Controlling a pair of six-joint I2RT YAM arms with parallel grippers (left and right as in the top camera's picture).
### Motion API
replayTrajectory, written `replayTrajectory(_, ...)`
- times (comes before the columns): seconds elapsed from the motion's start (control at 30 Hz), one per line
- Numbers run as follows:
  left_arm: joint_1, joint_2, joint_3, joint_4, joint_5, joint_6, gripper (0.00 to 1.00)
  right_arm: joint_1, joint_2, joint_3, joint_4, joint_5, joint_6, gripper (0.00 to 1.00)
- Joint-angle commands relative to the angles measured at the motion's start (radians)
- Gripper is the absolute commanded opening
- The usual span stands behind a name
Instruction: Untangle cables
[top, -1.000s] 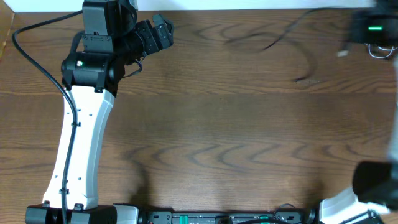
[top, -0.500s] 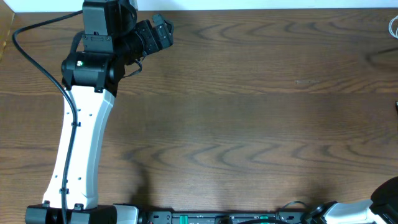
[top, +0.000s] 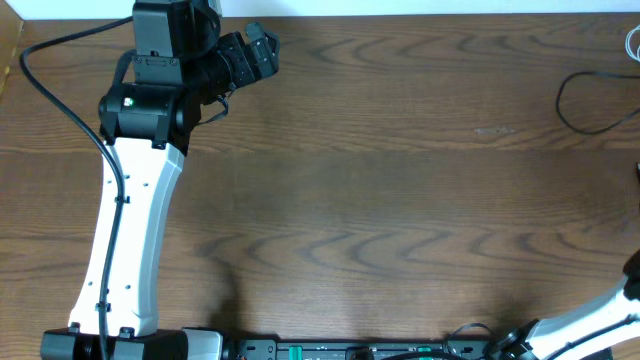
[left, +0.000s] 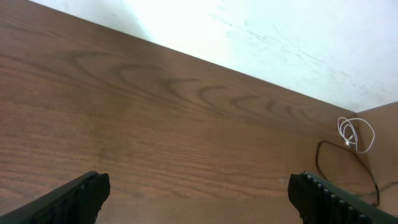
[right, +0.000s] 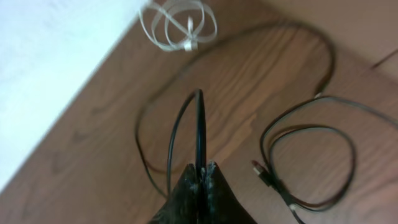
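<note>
The brown table (top: 400, 200) is bare wood across its middle, and both cords sit crowded at its 2 o'clock corner, close to the far and right edges. The left arm (top: 130, 220) is parked over at 11 o'clock, well apart from them. Its left gripper (top: 258, 52) is spread wide and holds nothing.

The right arm (top: 590, 322) is clearly the nearer one. In its wrist view, the right gripper (right: 202, 171) is pinched tight on a raised loop of the black cord (right: 199, 124), which runs straight toward 12 o'clock. The rest of that cord sprawls in loose loops toward 3 o'clock.

The white cord (right: 189, 34) is a small coil at 12 o'clock, near the black arc; I can't tell if they cross. I'd draw the black cord toward the open wood at 9 o'clock in the overhead view. The black plug (right: 262, 173) lies at 3 o'clock.
</note>
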Motion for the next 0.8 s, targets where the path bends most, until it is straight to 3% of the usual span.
replayTrajectory(0.0,0.002,0.002,0.013,0.001,-0.01,0.017,0.97,0.019,0.066,0.002,0.01,0.024,-0.03,0.18)
replayTrajectory(0.03,0.002,0.002,0.013,0.001,-0.01,0.017,0.97,0.021,0.087,0.002,0.011,0.03,-0.029,0.43)
replayTrajectory(0.07,0.002,0.002,0.013,0.0,-0.01,0.017,0.97,0.02,0.105,0.002,0.009,0.034,-0.029,0.78)
replayTrajectory(0.1,0.002,0.002,0.013,0.0,-0.01,0.017,0.97,0.02,0.121,0.002,0.002,0.034,-0.029,0.93)
replayTrajectory(0.13,0.002,0.002,0.013,0.0,-0.01,0.017,0.97,0.019,0.136,0.002,-0.009,0.033,-0.029,0.99)
replayTrajectory(0.33,0.002,0.002,0.013,0.001,-0.01,0.017,0.97,0.019,0.128,0.003,-0.067,0.024,-0.034,0.99)
replayTrajectory(0.47,0.002,0.002,0.013,0.0,-0.01,0.017,0.97,0.031,0.076,0.003,-0.1,-0.06,-0.113,0.99)
replayTrajectory(0.77,0.002,0.002,0.013,-0.015,-0.01,0.017,0.98,0.184,-0.135,0.003,-0.27,-0.15,-0.247,0.99)
